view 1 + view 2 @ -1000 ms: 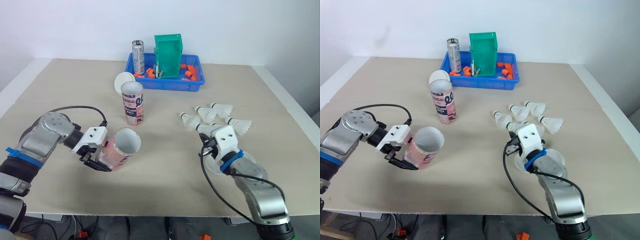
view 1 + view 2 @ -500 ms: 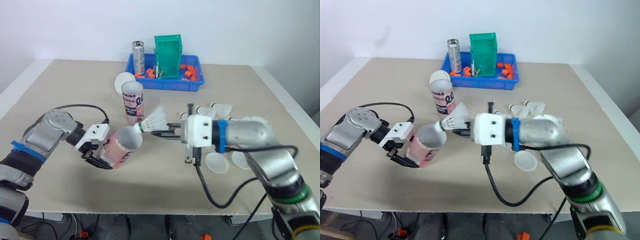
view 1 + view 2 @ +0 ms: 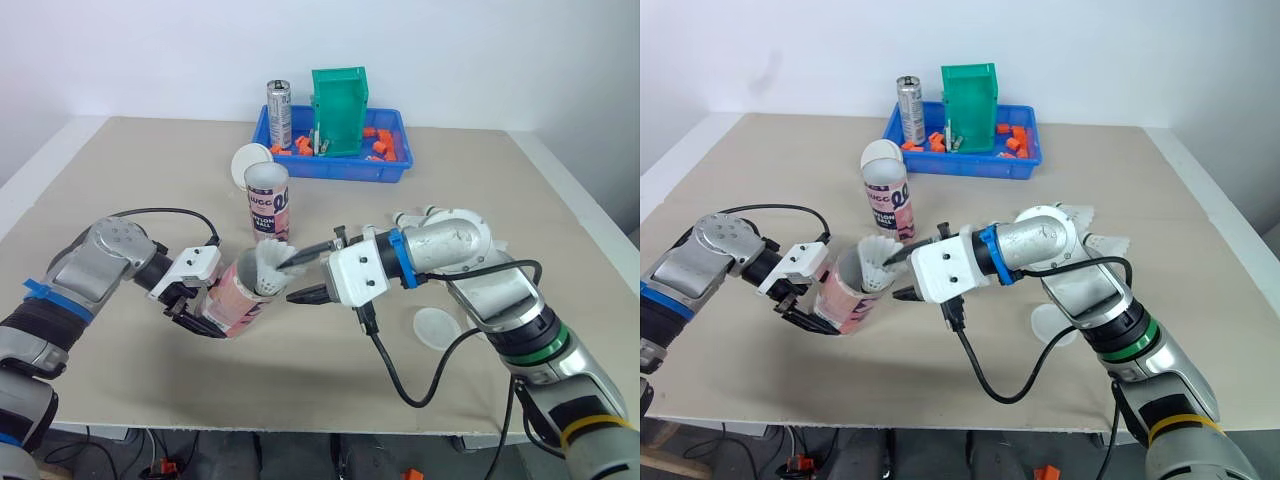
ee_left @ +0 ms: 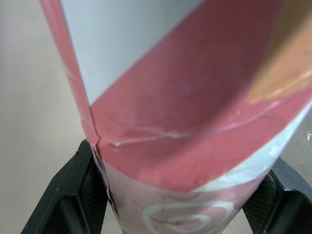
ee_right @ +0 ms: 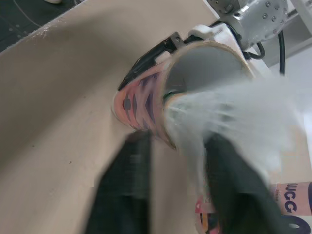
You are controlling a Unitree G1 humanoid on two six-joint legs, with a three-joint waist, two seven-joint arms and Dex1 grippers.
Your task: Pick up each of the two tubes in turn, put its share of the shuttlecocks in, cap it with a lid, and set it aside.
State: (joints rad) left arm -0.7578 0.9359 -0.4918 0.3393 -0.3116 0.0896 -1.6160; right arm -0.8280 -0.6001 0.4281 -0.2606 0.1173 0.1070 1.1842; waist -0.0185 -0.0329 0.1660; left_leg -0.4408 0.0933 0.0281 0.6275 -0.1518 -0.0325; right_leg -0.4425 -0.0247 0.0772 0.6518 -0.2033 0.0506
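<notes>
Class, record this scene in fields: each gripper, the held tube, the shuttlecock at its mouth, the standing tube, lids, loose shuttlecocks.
left gripper: shut on pink tube, tilted, mouth toward the right arm
right gripper: open, at that mouth
shuttlecock: partly in the mouth, feathers sticking out
standing tube: upright, uncapped
far lid: behind the standing tube
near lid: on the table by the right arm
loose shuttlecocks: partly hidden behind the right arm

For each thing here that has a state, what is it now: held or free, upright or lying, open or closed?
Held tube: tilted, uncapped, clamped in the left gripper.
Shuttlecock: partly in that tube's mouth, skirt out.
Right gripper: jaws open.
Second tube: upright, uncapped, free.
Near lid: flat on the table.
Far lid: off the tubes, by the tray.
Loose shuttlecocks: lying on the table.
Can: upright in the tray.
</notes>
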